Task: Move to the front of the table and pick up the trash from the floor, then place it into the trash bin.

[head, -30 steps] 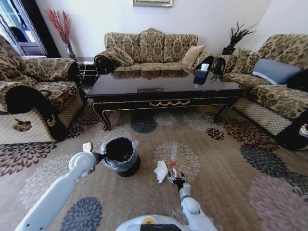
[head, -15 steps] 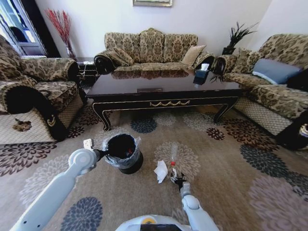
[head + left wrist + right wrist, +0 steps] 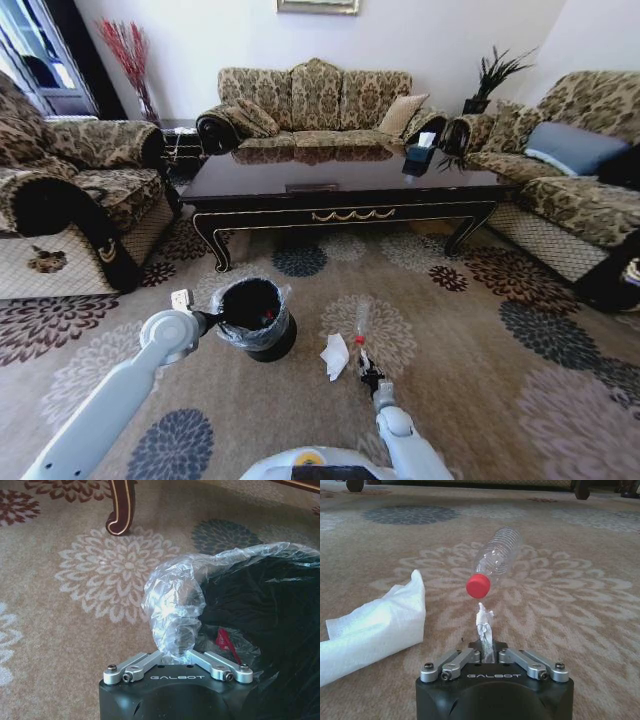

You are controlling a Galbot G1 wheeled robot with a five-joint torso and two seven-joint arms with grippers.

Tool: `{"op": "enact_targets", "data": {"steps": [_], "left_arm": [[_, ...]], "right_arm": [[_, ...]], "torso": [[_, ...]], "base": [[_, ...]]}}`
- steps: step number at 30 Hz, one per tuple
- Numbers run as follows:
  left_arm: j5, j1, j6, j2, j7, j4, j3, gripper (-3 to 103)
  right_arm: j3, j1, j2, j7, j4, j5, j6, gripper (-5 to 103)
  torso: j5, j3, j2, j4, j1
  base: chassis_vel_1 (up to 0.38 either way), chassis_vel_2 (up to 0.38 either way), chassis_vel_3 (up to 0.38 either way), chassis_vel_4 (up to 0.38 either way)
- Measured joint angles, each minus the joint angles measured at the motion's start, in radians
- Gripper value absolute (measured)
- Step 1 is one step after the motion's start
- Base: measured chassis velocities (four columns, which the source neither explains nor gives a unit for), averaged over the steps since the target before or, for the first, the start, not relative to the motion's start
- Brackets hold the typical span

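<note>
The trash bin (image 3: 256, 316), black with a clear liner, stands on the carpet in front of the dark table (image 3: 350, 178). My left gripper (image 3: 212, 321) is shut on the liner's bunched rim (image 3: 172, 605), seen close in the left wrist view (image 3: 172, 652). A red piece (image 3: 224, 641) lies inside the bin. My right gripper (image 3: 367, 376) sits low on the carpet, shut on a small crinkled white scrap (image 3: 484, 625) that sticks up between its fingers (image 3: 486, 650). Just beyond lies the clear bottle (image 3: 497, 555) with its red cap (image 3: 478, 586) facing the gripper. Crumpled white paper (image 3: 375, 625) lies beside it.
Patterned sofas (image 3: 315, 100) ring the table on three sides, with an armchair (image 3: 70, 200) at the left and another sofa (image 3: 580, 180) at the right. A tissue box (image 3: 420, 152) sits on the table. A curved table leg (image 3: 121, 507) stands near the bin.
The left arm has drawn the bin slightly to the right. The right gripper has edged a little forward toward the bottle.
</note>
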Motion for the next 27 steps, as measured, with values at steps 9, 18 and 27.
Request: {"op": "enact_targets", "data": {"steps": [9,18,27], "left_arm": [[0.011,0.001,0.000,-0.020,-0.001,-0.002,0.020,0],[0.033,-0.007,0.000,-0.044,-0.002,-0.009,0.075,0],[0.070,-0.016,-0.002,-0.123,-0.029,-0.029,0.168,0]], "right_arm": [[0.007,-0.038,-0.008,0.004,0.069,0.012,-0.001,0],[0.029,-0.135,-0.040,0.021,0.294,0.083,-0.012,0],[0.067,-0.258,-0.066,0.041,0.591,0.144,-0.020,0]], "torso": [[-0.0001,0.000,0.000,-0.0002,0.000],[0.0000,0.000,0.000,0.0000,0.000],[0.0001,0.000,0.000,-0.0001,0.000]], "base": [[0.000,0.000,0.000,0.000],[0.000,0.000,0.000,0.000],[0.000,0.000,0.000,0.000]]}}
